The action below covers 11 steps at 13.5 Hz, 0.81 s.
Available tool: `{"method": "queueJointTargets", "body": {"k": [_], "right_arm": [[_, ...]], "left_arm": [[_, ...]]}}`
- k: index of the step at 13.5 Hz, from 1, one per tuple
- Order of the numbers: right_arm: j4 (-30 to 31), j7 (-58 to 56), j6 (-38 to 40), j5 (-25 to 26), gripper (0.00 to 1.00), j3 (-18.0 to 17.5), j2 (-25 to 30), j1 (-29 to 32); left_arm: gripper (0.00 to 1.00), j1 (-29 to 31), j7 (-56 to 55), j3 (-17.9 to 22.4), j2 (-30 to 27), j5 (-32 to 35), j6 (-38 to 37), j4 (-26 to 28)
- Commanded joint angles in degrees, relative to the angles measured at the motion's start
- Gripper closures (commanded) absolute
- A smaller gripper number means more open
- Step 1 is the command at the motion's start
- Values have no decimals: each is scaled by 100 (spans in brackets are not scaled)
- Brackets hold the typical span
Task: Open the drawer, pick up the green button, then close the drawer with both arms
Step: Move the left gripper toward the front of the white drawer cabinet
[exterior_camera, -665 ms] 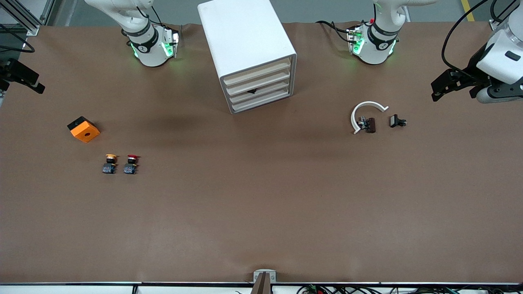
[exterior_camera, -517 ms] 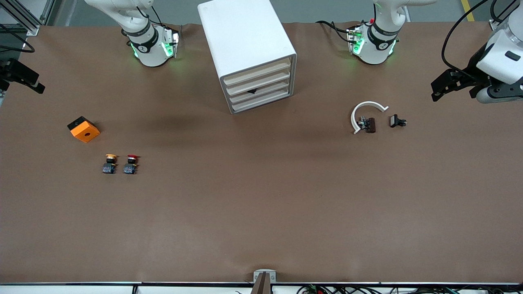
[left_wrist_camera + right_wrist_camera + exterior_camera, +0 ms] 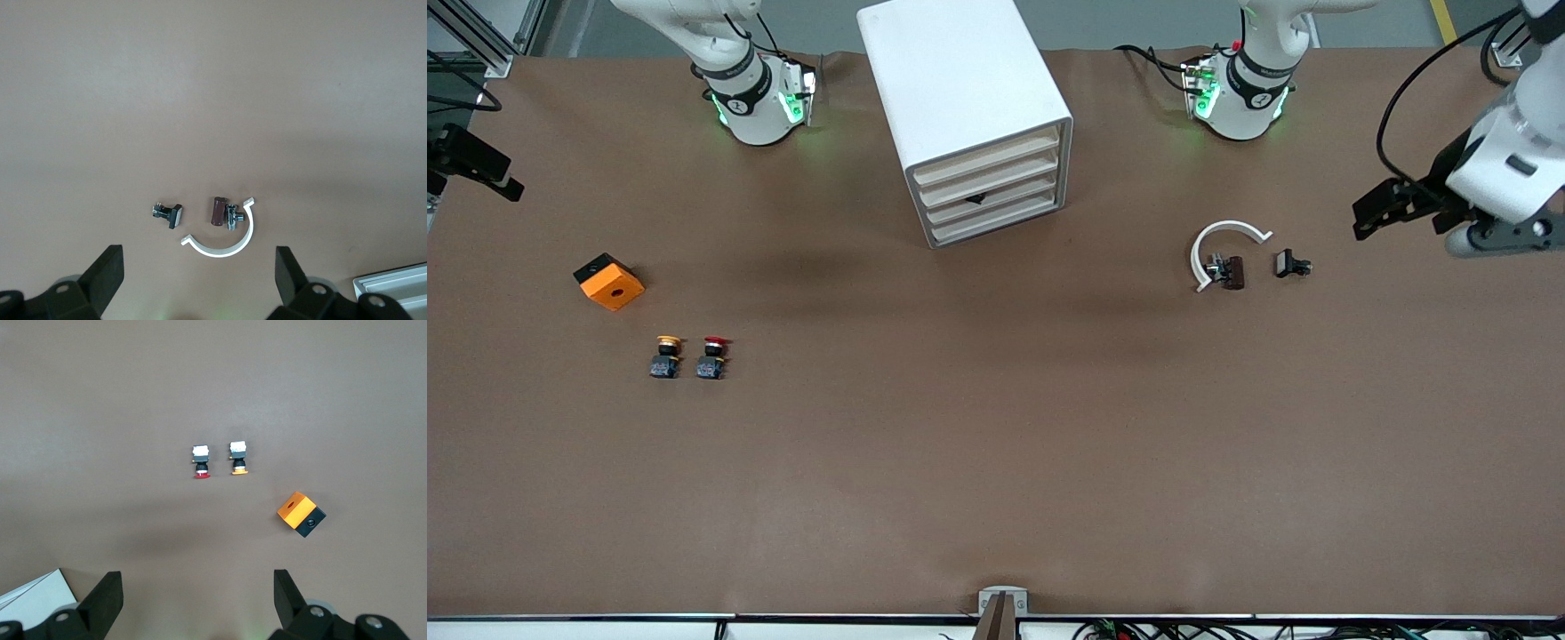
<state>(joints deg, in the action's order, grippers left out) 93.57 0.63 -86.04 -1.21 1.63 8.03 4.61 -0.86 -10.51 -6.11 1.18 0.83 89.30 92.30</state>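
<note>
The white cabinet (image 3: pixel 960 80) stands between the two arm bases, and all of its cream slat drawers (image 3: pixel 996 191) are pushed in. A small black mark sits on the third front from the top. The button is hidden. My left gripper (image 3: pixel 1383 212) hangs open over the left arm's end of the table, and its wrist view shows it (image 3: pixel 198 280) with nothing between the fingers. My right gripper (image 3: pixel 476 164) hovers at the right arm's end of the table, also open and holding nothing (image 3: pixel 197 600).
An orange box (image 3: pixel 609 281) lies near the right arm's end. A yellow-capped button (image 3: pixel 665 356) and a red-capped one (image 3: pixel 712 356) stand nearer the camera. Toward the left arm's end lie a white curved clip (image 3: pixel 1223 244), a brown piece (image 3: pixel 1232 271) and a small black part (image 3: pixel 1291 264).
The left arm has swung, and its gripper has shifted a little over the table toward the small parts. The right gripper has barely moved. Nothing on the table has moved.
</note>
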Motion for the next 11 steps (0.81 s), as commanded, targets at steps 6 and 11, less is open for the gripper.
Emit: {"method": "queueJointTargets", "body": {"k": [6, 11], "right_arm": [[4, -80, 62, 7, 0, -49, 93, 22], [4, -98, 62, 156, 0, -119, 93, 14]], "left_arm": [[0, -554, -1327, -83, 1558, -944, -19, -836], [0, -1152, -2866, -83, 2481, -1391, 499, -1091]]}}
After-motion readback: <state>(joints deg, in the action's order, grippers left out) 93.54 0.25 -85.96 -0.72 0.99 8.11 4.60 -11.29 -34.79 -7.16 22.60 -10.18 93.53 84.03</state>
